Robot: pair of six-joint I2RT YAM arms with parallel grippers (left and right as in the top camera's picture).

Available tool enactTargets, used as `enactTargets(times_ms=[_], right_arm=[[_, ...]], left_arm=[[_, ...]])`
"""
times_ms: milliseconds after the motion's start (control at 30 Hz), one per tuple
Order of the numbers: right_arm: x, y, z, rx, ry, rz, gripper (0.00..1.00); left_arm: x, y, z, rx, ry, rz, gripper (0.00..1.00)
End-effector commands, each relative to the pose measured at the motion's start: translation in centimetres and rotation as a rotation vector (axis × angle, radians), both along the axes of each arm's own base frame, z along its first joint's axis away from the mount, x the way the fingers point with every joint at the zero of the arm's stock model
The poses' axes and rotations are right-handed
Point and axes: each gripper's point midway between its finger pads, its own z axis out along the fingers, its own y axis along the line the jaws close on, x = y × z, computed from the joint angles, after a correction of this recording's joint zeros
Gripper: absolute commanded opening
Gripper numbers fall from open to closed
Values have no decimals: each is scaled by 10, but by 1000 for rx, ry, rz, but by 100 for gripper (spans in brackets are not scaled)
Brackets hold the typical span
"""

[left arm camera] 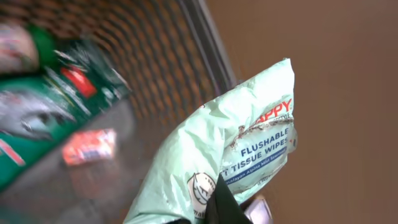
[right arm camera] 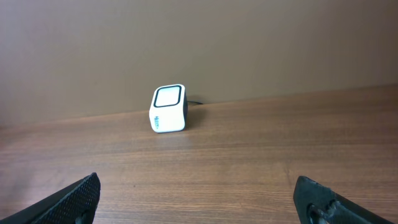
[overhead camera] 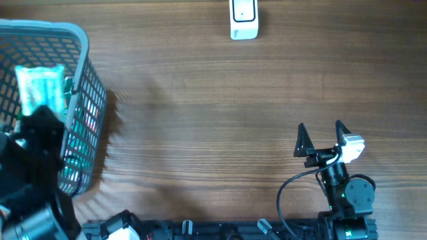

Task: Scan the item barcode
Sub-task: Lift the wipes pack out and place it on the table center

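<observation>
Pale green wipes pack (left arm camera: 230, 143) pinched in tightly closed left claw (overhead camera: 41, 117), over grey basket (overhead camera: 87, 73); right claw (overhead camera: 321, 137) spread wide, holding nothing, far right of basket; white scanner (overhead camera: 243, 20) on wooden surface (overhead camera: 200, 120), well right of basket.

One view from above, two on the wrists.
The overhead camera looks straight down on the table (overhead camera: 200, 100); it shares the basket (overhead camera: 90, 100) at left with the left wrist view, very near the wipes pack (left arm camera: 230, 143), and the scanner (overhead camera: 243, 19) at top with the low, level right wrist view.
</observation>
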Motion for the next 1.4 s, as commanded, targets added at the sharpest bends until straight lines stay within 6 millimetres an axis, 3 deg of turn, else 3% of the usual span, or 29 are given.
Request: enactTargets(times_ms=[0, 233, 433, 700, 800, 933, 1033, 1067, 1133, 1167, 1267, 1300, 1333, 1367], right_arm=[[0, -2, 1, -12, -6, -12, 100], [0, -2, 1, -12, -6, -12, 100], [0, -2, 1, -12, -6, -12, 100], [0, -2, 1, -12, -6, -12, 100], [0, -2, 1, -12, -6, -12, 100], [0, -2, 1, -12, -6, -12, 100], [0, 0, 1, -12, -6, -5, 100], [0, 1, 1, -12, -6, -2, 100], [0, 2, 1, -12, -6, 1, 100], [0, 2, 1, -12, -6, 1, 100], [0, 2, 1, -12, -6, 1, 100], [0, 2, 1, -12, -6, 1, 100], [0, 2, 1, -12, -6, 1, 100], [0, 2, 1, -12, -6, 1, 100]], left_arm=[[12, -58, -6, -25, 7, -303, 4], [28, -156, -51, -48, 115, -698, 4], [43, -194, -133, -38, 367, -693, 4], [74, -285, -238, -94, 568, -779, 4], [77, -303, -279, -137, 642, -747, 4], [60, -306, -336, -211, 814, -619, 4], [50, -311, -351, -204, 862, -618, 4], [49, -313, -351, -200, 864, -626, 9], [47, -318, -351, -197, 859, -641, 36], [46, -319, -350, -195, 859, -646, 41], [44, -321, -347, -187, 855, -666, 74], [47, -322, -342, -169, 837, -696, 93], [49, -323, -337, -153, 819, -718, 100], [51, -324, -330, -138, 801, -742, 100]])
